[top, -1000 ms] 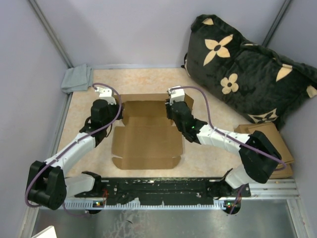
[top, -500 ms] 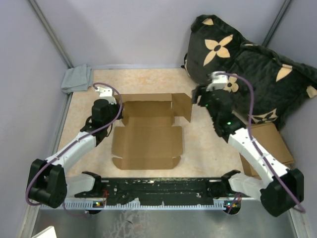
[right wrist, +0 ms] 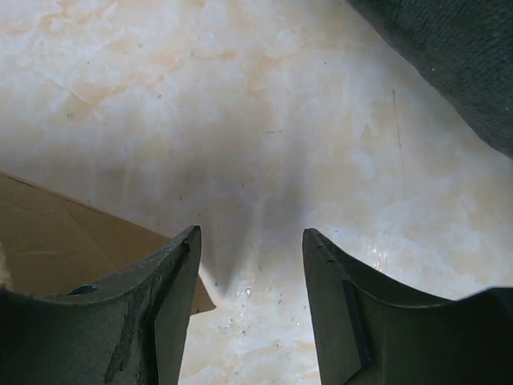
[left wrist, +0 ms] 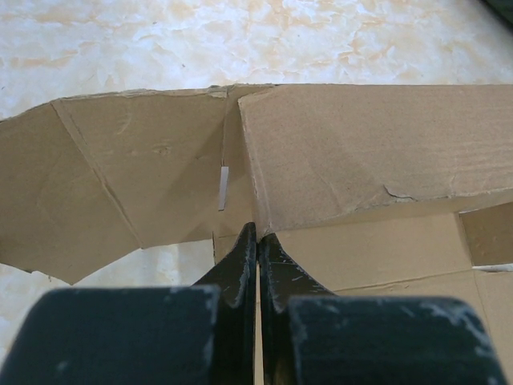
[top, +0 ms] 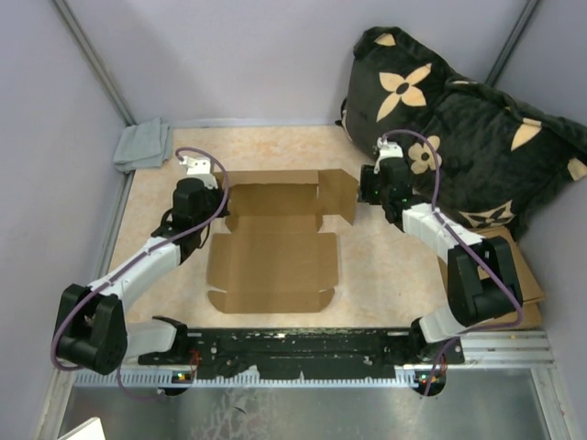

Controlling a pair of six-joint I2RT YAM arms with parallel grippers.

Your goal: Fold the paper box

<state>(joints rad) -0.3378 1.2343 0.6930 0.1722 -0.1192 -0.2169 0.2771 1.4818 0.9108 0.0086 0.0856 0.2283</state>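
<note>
The paper box (top: 273,261) lies opened out on the table, brown and unprinted, with its back wall (top: 275,188) raised. My left gripper (top: 220,196) is at the wall's left corner. In the left wrist view it (left wrist: 256,230) is shut on the cardboard edge where the side flap (left wrist: 120,184) meets the wall (left wrist: 369,152). My right gripper (top: 364,190) hangs just right of the box's upright right flap (top: 339,194). Its jaws (right wrist: 251,234) are open over bare tabletop, with nothing between them. A flap corner (right wrist: 72,249) pokes out from behind its left finger, just to the right.
A large black cushion with tan flowers (top: 459,128) fills the back right, close behind my right arm. A smaller cardboard piece (top: 509,266) lies at the right edge. A grey cloth (top: 142,145) sits in the back left corner. The arms' base rail (top: 303,353) runs along the near edge.
My right gripper let go of the back wall, swung out to the right and opened, then came back beside the right flap. The left gripper kept its hold and place.
</note>
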